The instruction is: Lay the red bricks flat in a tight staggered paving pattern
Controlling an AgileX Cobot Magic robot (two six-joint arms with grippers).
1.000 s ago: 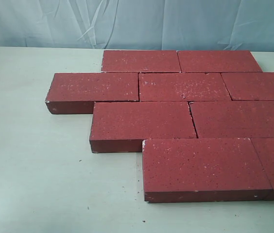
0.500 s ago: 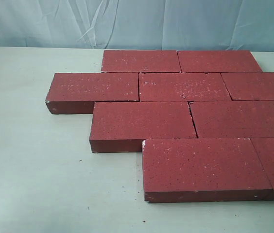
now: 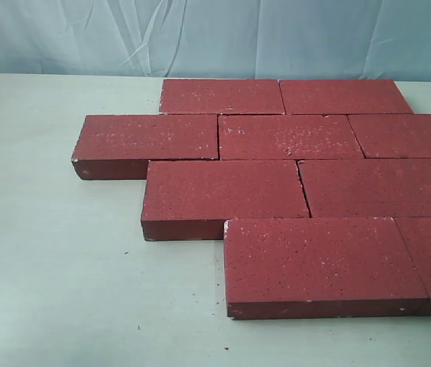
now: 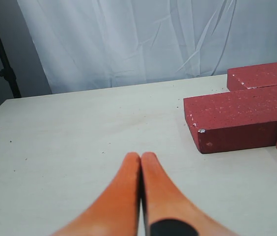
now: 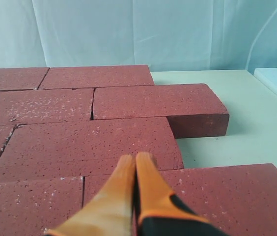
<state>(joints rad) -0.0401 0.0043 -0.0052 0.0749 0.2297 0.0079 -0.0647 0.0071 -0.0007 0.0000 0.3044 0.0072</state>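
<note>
we see a pale table [image 3: 63,267] in front of a light blue curtain [image 3: 200,38]. on it, toward the right of the exterior view, the red bricks [image 3: 292,183] lie flat in four staggered rows, sides touching, with thin dark seams between them; the frame's right edge cuts some off. our left gripper [image 4: 139,157] hangs over bare table near the end of one brick, its orange jaws pressed together on nothing. our right gripper [image 5: 136,157] hangs above the bricks, jaws likewise closed and empty.
</note>
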